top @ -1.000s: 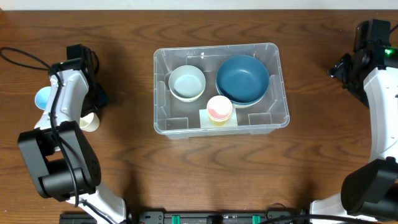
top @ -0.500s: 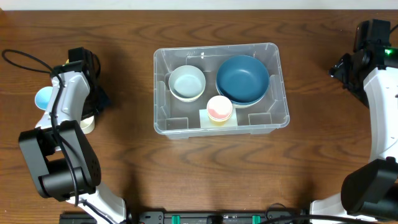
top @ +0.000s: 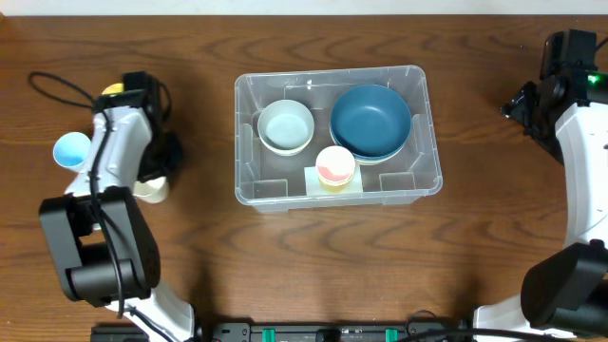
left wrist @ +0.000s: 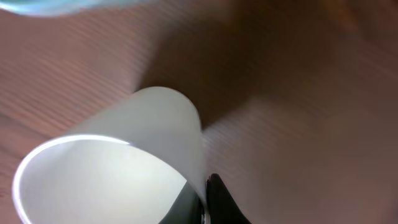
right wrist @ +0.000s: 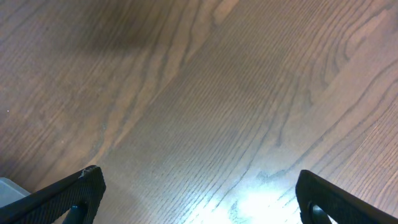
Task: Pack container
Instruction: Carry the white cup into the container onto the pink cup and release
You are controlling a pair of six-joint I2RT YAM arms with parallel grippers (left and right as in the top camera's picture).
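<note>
We see the container (top: 243,152) standing on the tabletop (top: 313,275) just right of centre in the overhead view, its long side running left to right. Inside it, a pale blue-grey bowl (top: 285,126) sits at the left. A larger dark blue bowl (top: 370,121) sits at the right. A small yellow cup with a pink inside (top: 334,167) stands toward the lower wall, between the two bowls and touching or nearly touching both.

At the left of the frame, well apart from the container, the left fingers (left wrist: 207,198) are closed on the rim of a cream cup (left wrist: 124,155). In the wrist view we see the cup tipped over, its mouth facing the camera, with a dark finger on each side of its wall. A light blue cup (top: 70,149) stands on the tabletop at the far left, near the arm.

At the upper right, the right fingers (top: 522,103) hang over bare wood, away from the container. In their wrist view the two fingertips (right wrist: 74,193) sit at the lower corners of the frame, spread wide, with nothing between them.
</note>
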